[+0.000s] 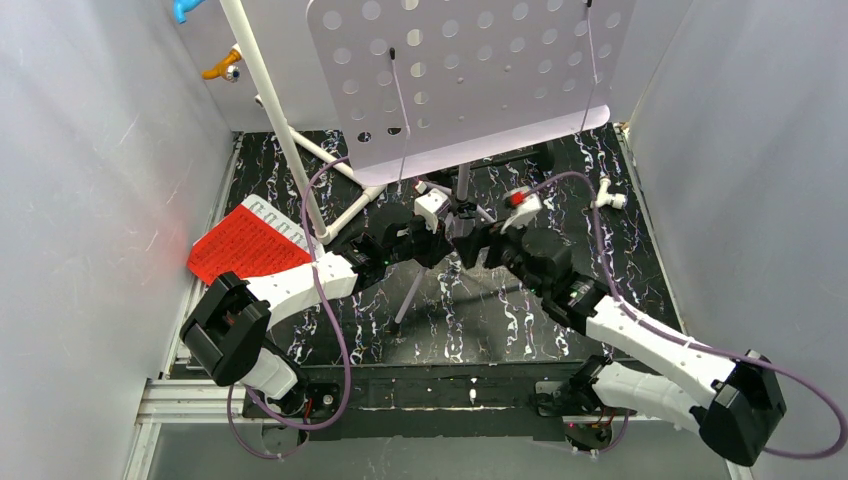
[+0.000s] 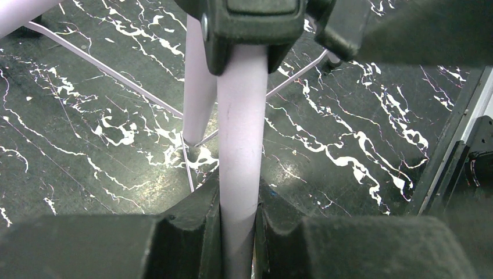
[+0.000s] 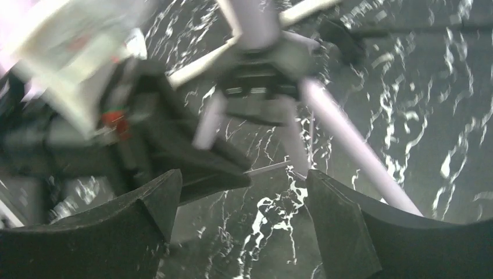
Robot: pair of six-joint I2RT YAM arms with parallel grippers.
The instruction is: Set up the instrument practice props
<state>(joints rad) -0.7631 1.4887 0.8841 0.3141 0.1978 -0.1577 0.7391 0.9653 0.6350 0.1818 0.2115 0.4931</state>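
Note:
The lilac perforated music stand [image 1: 460,70] rises at the back, its pole [image 1: 463,185] dropping to a black hub [image 3: 261,75] with tripod legs. My left gripper [image 1: 441,243] is shut on one lilac leg [image 2: 241,145], which fills the slot between its fingers [image 2: 192,232]. My right gripper [image 3: 244,221] is open close beside the hub, with only marbled mat between its fingers; another leg [image 3: 360,151] runs past the right finger [image 3: 343,226]. A red music sheet [image 1: 240,250] lies flat at the left, a white sheet's edge [image 1: 282,220] showing at its far side.
A white PVC pipe frame [image 1: 280,130] slants up at the back left, with orange [image 1: 222,68] and blue [image 1: 185,10] clips near its top. A small white fitting [image 1: 608,197] lies at the right. White walls [image 1: 90,180] close in both sides of the black marbled mat [image 1: 500,320].

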